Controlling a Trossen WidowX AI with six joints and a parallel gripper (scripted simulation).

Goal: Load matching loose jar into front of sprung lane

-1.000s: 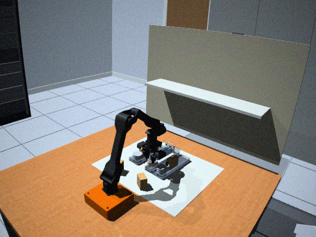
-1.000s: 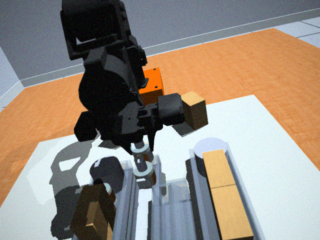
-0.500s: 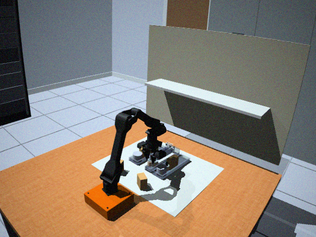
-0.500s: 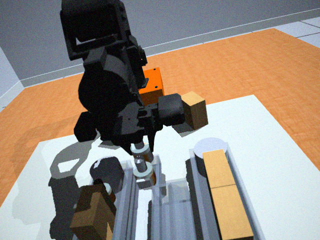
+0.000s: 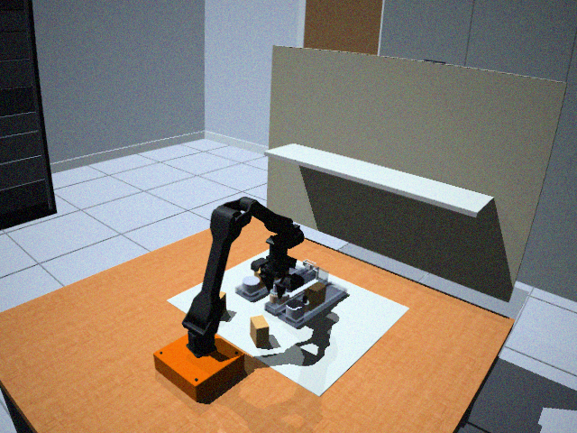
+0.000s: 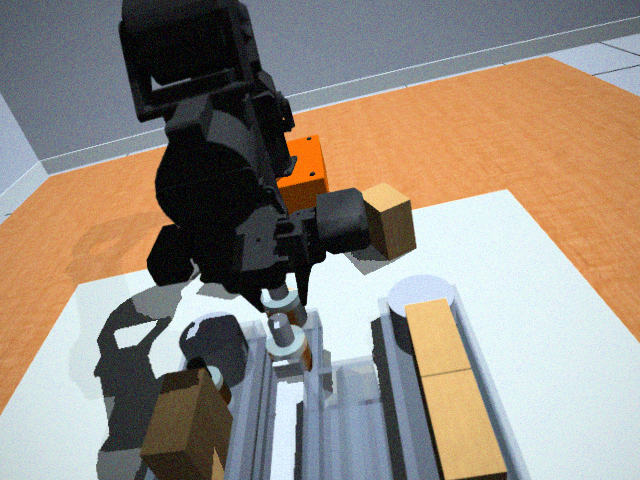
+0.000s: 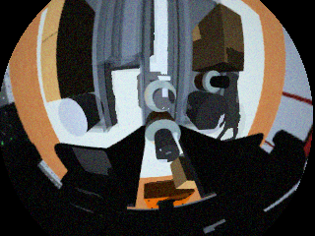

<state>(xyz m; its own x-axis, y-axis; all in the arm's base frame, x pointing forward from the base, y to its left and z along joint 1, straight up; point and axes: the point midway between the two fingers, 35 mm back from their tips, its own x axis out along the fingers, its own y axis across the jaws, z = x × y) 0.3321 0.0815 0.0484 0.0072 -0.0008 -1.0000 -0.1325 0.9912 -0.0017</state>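
Gripper point(image 6: 286, 299) pinching jar point(image 6: 283, 303) at lane point(image 6: 289, 408) front, frame centre; long axis upright, cap up. Second jar point(image 6: 285, 342) just behind, upright too. No readable labels or writing.

a loose tan box point(image 5: 259, 328) is standing on the white mat point(image 5: 368, 317), apart from the lanes. two tan boxes point(image 6: 448, 382) are lying end to end in the side lane, behind a grey-lidded jar point(image 6: 420, 294). a pale shelf point(image 5: 377, 178) is projecting from the beige panel point(image 5: 419, 121).
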